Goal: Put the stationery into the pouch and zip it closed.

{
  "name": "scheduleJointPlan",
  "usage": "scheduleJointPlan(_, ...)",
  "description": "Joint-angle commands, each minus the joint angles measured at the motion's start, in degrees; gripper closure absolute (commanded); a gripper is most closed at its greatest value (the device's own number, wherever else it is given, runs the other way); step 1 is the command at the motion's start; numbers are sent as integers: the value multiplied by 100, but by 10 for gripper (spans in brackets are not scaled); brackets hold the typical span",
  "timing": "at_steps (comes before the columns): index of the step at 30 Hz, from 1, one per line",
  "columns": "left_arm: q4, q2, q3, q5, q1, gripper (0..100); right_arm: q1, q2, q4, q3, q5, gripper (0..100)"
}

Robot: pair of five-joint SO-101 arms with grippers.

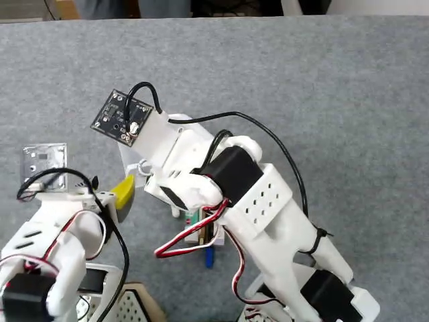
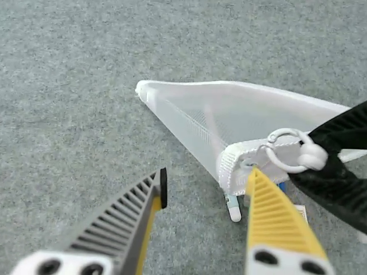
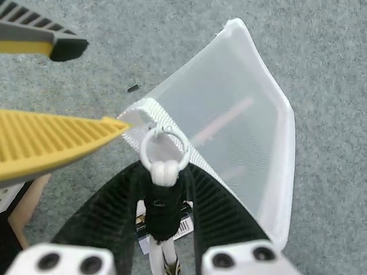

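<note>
Closest to the arms' bases, a few small stationery bits lie on the grey bench, tucked under the right arm. The left arm sits low at the near left side. Its left tool is spread wide and holds nothing. The tip of its yellow finger touches the woven tab at the pouch's corner, and its grey finger is off to the side, over the bench. The right arm starts at the near right side and leans up and over toward the left, bent down at the wrist. Its right tool is pinched narrow on the zip pull, a white knotted cord. The white mesh pouch lies flat just past both tools, mostly under the right wrist. Its long side runs away from the right tool. A thin pen shape shows through the mesh. Past the pouch, the bench stretches on wide to its far edge.
</note>
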Motion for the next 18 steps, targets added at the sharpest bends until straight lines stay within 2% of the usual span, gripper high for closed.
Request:
scheduleJointPlan(1, -281, 18, 215, -334, 31, 761, 70, -215, -70, -330, 26, 985)
scheduleJointPlan(10, -1002, 18, 884, -484, 22, 762, 70, -215, -62, -321, 26, 985)
scheduleJointPlan(18, -1134, 18, 927, -484, 48, 763, 70, -215, -62, -303, 26, 985)
